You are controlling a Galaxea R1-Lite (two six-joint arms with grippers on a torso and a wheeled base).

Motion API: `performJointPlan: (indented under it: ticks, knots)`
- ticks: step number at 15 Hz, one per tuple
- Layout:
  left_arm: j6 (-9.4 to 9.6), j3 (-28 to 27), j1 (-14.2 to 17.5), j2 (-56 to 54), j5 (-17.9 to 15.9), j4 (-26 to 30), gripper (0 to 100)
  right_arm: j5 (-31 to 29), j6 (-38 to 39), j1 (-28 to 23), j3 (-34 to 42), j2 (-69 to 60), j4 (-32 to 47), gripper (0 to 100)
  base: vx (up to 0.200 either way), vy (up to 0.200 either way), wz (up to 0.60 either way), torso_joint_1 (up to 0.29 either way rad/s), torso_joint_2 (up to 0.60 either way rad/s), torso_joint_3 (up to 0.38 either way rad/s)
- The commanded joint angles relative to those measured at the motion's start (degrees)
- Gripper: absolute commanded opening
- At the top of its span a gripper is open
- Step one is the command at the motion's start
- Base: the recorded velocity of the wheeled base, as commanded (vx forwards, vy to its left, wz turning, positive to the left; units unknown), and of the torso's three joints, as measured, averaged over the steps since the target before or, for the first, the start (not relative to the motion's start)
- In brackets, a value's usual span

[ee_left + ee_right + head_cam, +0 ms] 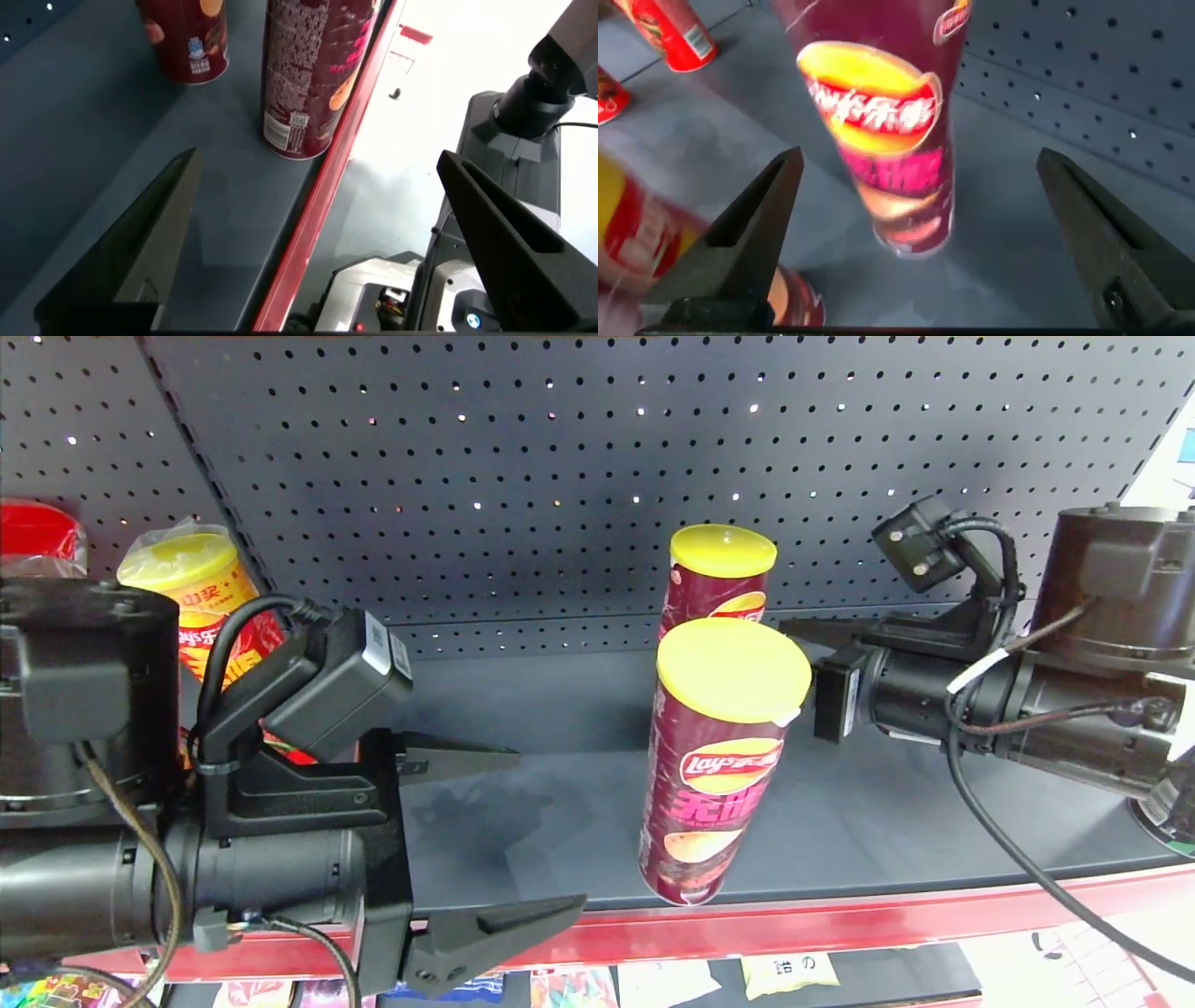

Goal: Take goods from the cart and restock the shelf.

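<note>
My right pincer (917,163) has its jaws wide apart and holds nothing. In the wrist view a can stands beyond the tips, centred in the gap, though I cannot tell which of the two it is. In the head view this pincer sits at right of centre, just beside the yellow lid of the front can (714,756); whether it touches I cannot say. My left pincer (490,840) is at the lower left, also spread and empty, with one finger over the shelf (887,821) and the other out over the red lip (840,910). The front can stands upright at centre frame, close to that lip. The back can (719,583) stands upright just behind it, near the pegboard (560,476). I judge the main risk to be the front can. It is tall and narrow and stands almost at the edge, so a sideways brush from my right fingers, high up near the lid, would likely tip it over the lip and off the shelf. A push the other way could drive it into the back can and fell both. My right arm's cable (1027,868) hangs across the lip at lower right and could catch there if I pull away fast. My left pincer, if swung toward centre, could strike the front can low down.
</note>
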Motion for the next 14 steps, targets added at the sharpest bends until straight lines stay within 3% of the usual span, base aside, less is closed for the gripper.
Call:
performJointPlan:
  ticks: [1, 7, 12, 14]
  knots:
    - [0.01, 0.07, 0.07, 0.63, 0.08, -0.01, 100, 0.02, -0.02, -0.71, 3.13, -3.63, -0.03, 100, 0.000, 0.000, 0.00, 0.000, 0.00, 0.000]
    - [0.10, 0.16, 0.59, 1.86, 1.13, -0.01, 100, 0.02, -0.10, -3.26, 12.80, -10.66, -0.03, 100, 0.000, 0.000, 0.00, 0.000, 0.00, 0.000]
    - [0.36, 0.07, 0.59, 4.41, 8.16, 0.08, 100, 0.10, -0.46, -3.88, 23.87, -21.20, 0.33, 100, 0.000, 0.000, 0.00, 0.000, 0.00, 0.000]
    - [0.45, -0.02, 0.59, 5.37, 8.69, 0.08, 100, 0.10, -0.63, -3.88, 25.36, -24.37, 0.59, 100, 0.000, 0.000, 0.00, 0.000, 0.00, 0.000]
